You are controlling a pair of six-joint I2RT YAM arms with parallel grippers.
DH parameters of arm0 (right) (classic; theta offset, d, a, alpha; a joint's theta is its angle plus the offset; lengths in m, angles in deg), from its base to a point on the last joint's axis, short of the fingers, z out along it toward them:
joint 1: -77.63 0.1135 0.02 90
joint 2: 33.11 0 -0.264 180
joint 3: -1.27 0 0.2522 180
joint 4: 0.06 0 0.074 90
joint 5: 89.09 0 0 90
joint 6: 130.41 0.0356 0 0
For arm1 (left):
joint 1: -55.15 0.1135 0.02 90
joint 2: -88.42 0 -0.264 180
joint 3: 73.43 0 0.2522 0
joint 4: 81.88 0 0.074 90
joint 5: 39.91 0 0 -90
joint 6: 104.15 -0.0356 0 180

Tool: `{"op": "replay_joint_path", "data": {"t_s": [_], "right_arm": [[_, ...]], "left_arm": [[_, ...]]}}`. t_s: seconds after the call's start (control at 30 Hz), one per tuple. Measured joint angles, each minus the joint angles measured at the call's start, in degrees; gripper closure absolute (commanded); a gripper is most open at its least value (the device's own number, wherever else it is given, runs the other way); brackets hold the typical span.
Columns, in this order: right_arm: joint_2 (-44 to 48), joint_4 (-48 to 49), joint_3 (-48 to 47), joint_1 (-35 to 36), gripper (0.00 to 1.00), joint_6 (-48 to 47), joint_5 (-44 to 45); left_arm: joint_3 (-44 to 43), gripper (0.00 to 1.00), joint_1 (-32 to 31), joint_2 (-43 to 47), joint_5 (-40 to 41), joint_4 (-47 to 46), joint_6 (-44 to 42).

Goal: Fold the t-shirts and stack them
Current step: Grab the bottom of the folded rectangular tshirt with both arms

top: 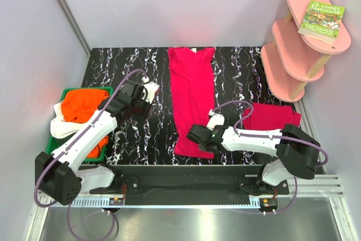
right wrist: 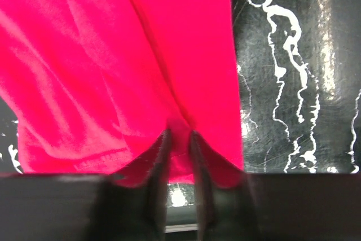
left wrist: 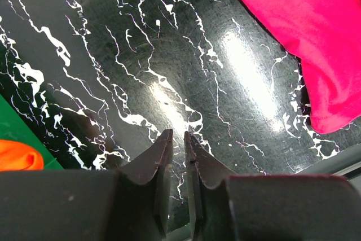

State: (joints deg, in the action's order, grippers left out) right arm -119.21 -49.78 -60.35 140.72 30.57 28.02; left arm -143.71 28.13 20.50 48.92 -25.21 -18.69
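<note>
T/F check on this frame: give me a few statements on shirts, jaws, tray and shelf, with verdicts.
1. The right gripper has its jaws closing on the near hem of the long crimson shirt. True.
2. The left gripper holds the orange shirt. False: its jaws are slightly apart and empty over the bare table. The orange shirt lies in the green tray.
3. A folded crimson shirt lies on the table's right side. True.
4. The book lies on the table. False: it sits on the top tier of the pink shelf.
</note>
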Motion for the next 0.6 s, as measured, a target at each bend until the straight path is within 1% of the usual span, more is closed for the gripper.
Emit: {"op": "replay_joint_path", "data": {"t_s": [0.03, 0.07, 0.33, 0.6], "right_arm": [[0.00, 0.13, -0.02, 0.15, 0.91, -0.09, 0.07], [0.00, 0.24, -0.02, 0.31, 0.99, -0.15, 0.13], [-0.35, 0.39, -1.38, 1.14, 1.00, -1.29, 0.35], [-4.94, 2.67, -7.37, 3.52, 1.00, -5.70, 0.44]], "left_arm": [[0.00, 0.81, 0.02, -0.11, -0.04, -0.02, 0.00], [0.00, 0.81, 0.04, -0.35, -0.13, -0.02, 0.00], [0.00, 0.81, 0.74, -0.94, -0.31, -0.04, 0.00], [0.09, 0.80, 1.60, -0.94, -0.72, -0.13, 0.00]]}}
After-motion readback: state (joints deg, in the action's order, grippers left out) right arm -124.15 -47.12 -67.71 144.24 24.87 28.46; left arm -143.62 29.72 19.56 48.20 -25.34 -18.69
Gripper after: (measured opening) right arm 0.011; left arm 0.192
